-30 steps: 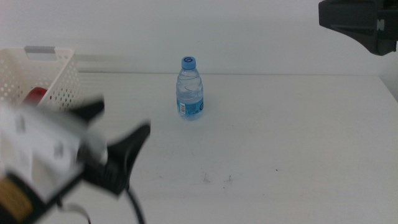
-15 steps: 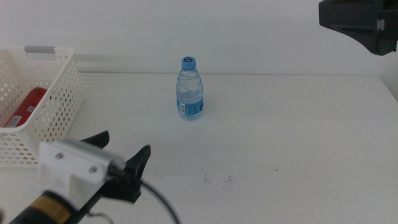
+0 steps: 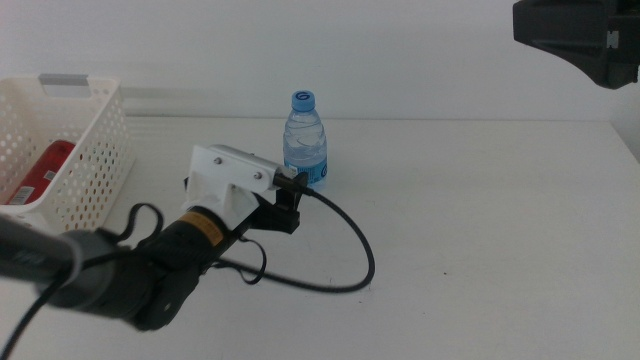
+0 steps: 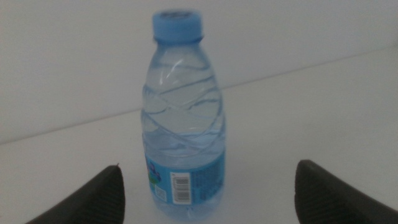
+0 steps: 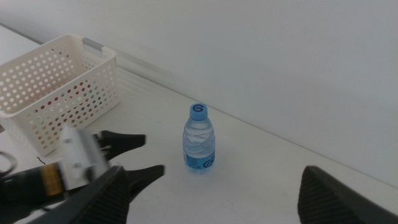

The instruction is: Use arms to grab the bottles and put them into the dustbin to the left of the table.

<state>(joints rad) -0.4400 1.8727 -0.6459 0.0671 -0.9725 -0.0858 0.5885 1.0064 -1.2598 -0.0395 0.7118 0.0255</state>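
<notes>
A clear water bottle (image 3: 305, 142) with a blue cap stands upright near the table's far middle. My left gripper (image 3: 291, 198), on a white blocky body, sits just in front of it and to its left. In the left wrist view the bottle (image 4: 184, 118) fills the middle, and the two dark jaws of the left gripper (image 4: 209, 167) stand wide apart on either side, not touching it. The white lattice dustbin (image 3: 95, 150) stands at the left with a red can (image 3: 42, 170) lying inside. My right gripper (image 5: 214, 180) hangs high, open and holding nothing, looking down on the bottle (image 5: 199, 142).
A black cable (image 3: 350, 250) loops from the left arm across the table's middle. The right arm (image 3: 580, 35) is at the top right, above the table. The wall runs close behind the bottle. The dustbin (image 5: 56, 93) has a grey handle strip on its rim.
My left arm has swung from the lower left corner forward and to the right, bringing its open gripper up to the bottle. The bottle, the dustbin and the right arm have not moved.
</notes>
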